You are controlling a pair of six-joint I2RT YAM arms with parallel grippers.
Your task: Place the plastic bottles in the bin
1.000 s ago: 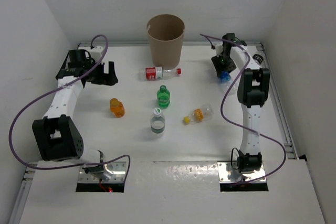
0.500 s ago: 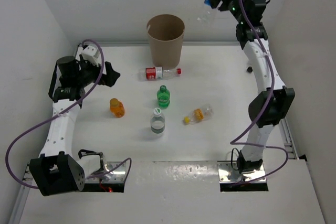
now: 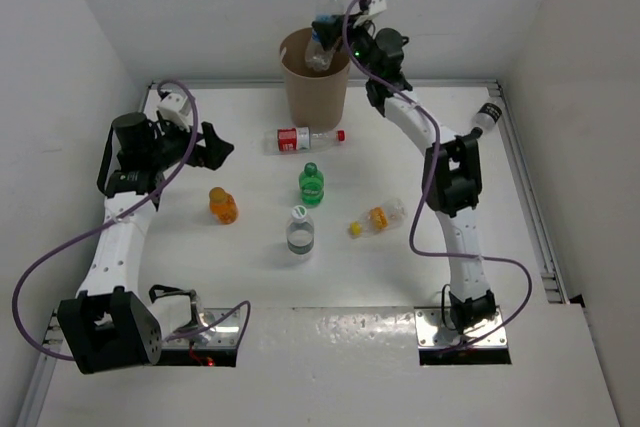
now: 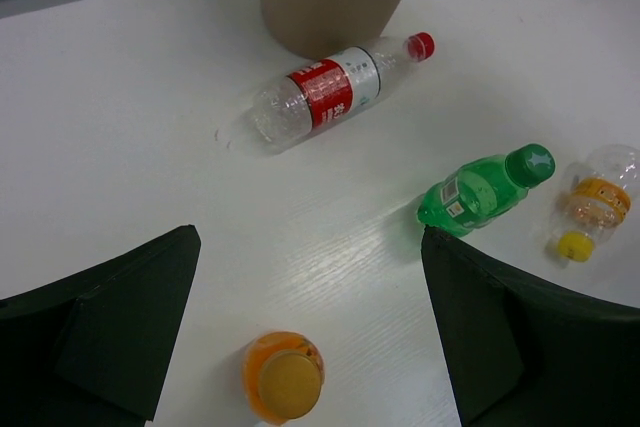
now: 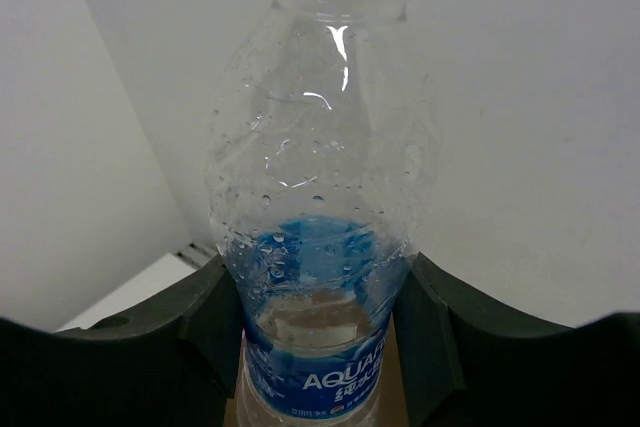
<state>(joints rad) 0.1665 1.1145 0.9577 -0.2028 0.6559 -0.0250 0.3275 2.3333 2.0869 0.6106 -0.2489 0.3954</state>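
Clamping the blue-labelled water bottle (image 5: 315, 197) near-upright, cap up, the right jaws hold it over the bin's (image 3: 312, 97) mouth at upper centre; left jaws gape empty.

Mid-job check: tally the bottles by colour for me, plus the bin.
Clear bottles: 5 (red-labelled, white-capped, yellow-capped, dark-capped, blue-labelled held in right tool)
Green bottle: 1
Orange bottle: 1
Bin: 1
Total: 8 things, 7 of them bottles

My right gripper (image 3: 321, 35) has swung the blue-labelled bottle (image 3: 333, 2) from two o'clock to above the bin (image 3: 316, 92) at twelve.
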